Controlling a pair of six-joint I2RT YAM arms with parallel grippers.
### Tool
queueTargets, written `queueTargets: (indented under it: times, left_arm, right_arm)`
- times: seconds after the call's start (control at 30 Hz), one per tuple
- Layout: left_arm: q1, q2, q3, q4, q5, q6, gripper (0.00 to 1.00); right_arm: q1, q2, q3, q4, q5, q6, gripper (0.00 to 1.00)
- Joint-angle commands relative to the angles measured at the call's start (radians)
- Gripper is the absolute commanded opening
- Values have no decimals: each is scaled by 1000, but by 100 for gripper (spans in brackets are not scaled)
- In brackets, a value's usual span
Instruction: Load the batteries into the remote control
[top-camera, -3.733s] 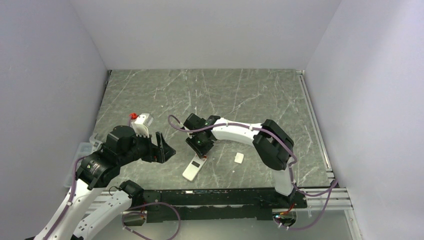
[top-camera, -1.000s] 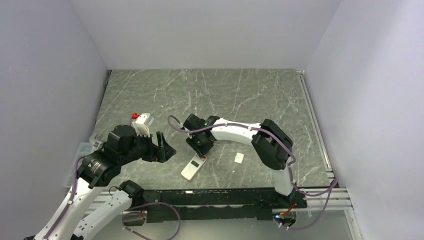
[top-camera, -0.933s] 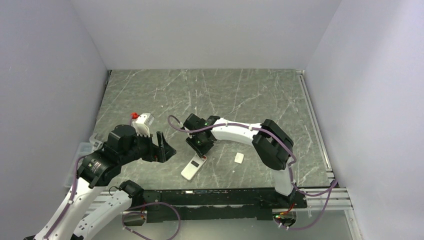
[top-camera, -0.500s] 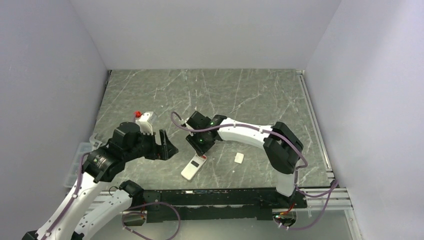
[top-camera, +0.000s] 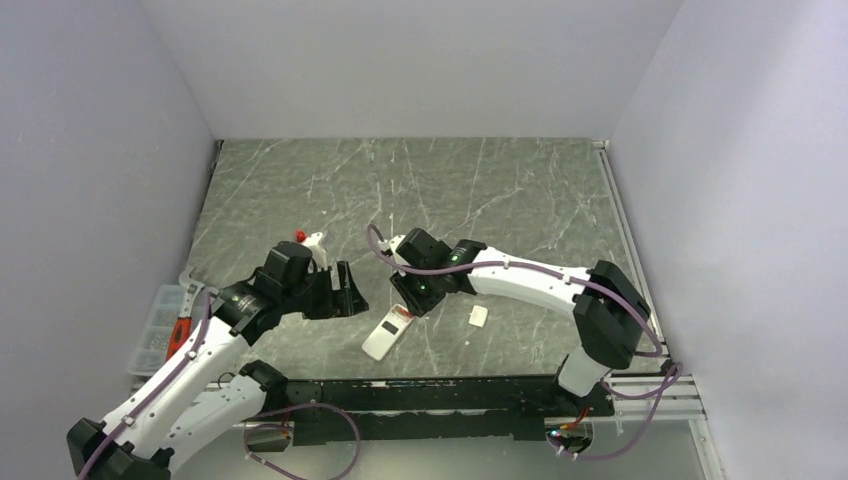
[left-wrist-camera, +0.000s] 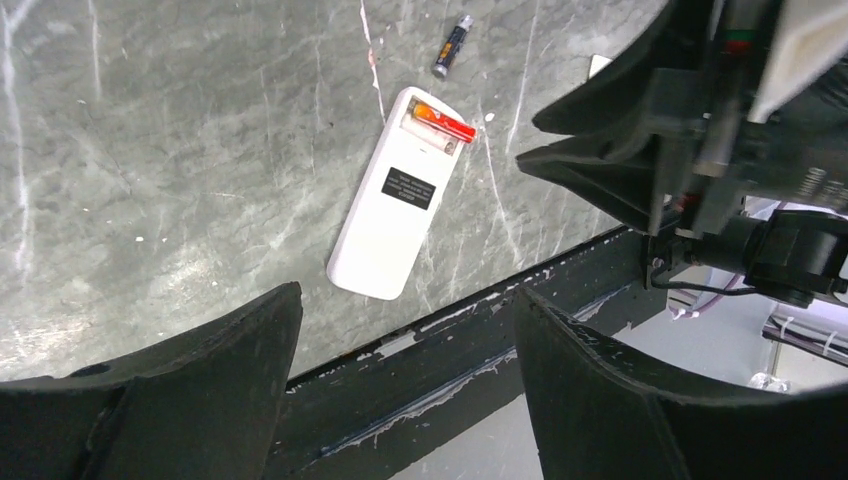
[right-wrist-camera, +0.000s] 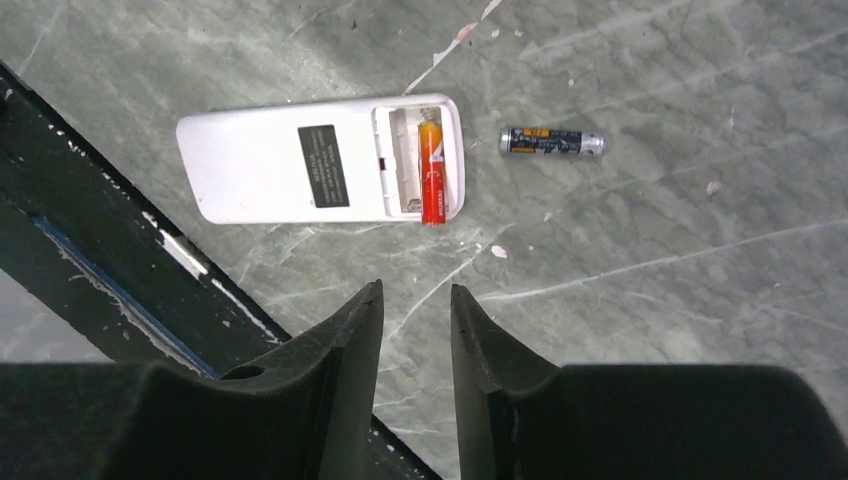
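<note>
Top external view shows the remote control (top-camera: 388, 333) lying on the table (top-camera: 520, 200) near the front edge. The left gripper (top-camera: 347, 290) is to its left and the right gripper (top-camera: 415, 297) is over its far end. A white square piece (top-camera: 478, 315) lies apart on the right. The batteries cannot be made out from this height. Right wrist view supplies the detail. The remote lies back up with a dark label (right-wrist-camera: 323, 166), and the compartment at one end is open. An orange battery (right-wrist-camera: 430, 175) lies in it, with its red end reaching just past the side edge. A dark battery (right-wrist-camera: 552, 141) with a silver tip lies on the table just beyond that end, not touching the remote. The right gripper's fingers (right-wrist-camera: 340, 350) stand a narrow gap apart, with bare table between them and nothing held. Left wrist view alone shows the left gripper's fingers (left-wrist-camera: 230, 370) spread wide and empty above the table behind the black front rail (left-wrist-camera: 480, 340), near the remote's closed end. It also shows the right gripper from the side, hanging clear of the table.
</note>
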Motion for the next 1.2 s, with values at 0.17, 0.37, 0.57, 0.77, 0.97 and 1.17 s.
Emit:
queueTargets:
  times: [0.17, 0.37, 0.57, 0.77, 0.97, 1.17]
  left_arm:
    - [0, 57, -132, 216, 47, -72, 73]
    - [0, 121, -191, 315, 66, -78, 66]
    - [0, 197, -243, 415, 96, -83, 65]
    - [1, 270, -274, 499, 124, -89, 63]
    - [0, 318, -301, 568, 148, -92, 59]
    - [0, 368, -319, 614, 177, -89, 52]
  right_arm:
    - [2, -88, -107, 126, -20, 77, 28]
    - [3, -75, -120, 161, -26, 105, 23]
    - [2, -25, -103, 177, -21, 122, 22]
    - [3, 22, -81, 169, -3, 140, 23]
    - [2, 42, -73, 173, -3, 152, 24]
    - [2, 54, -66, 177, 3, 157, 24]
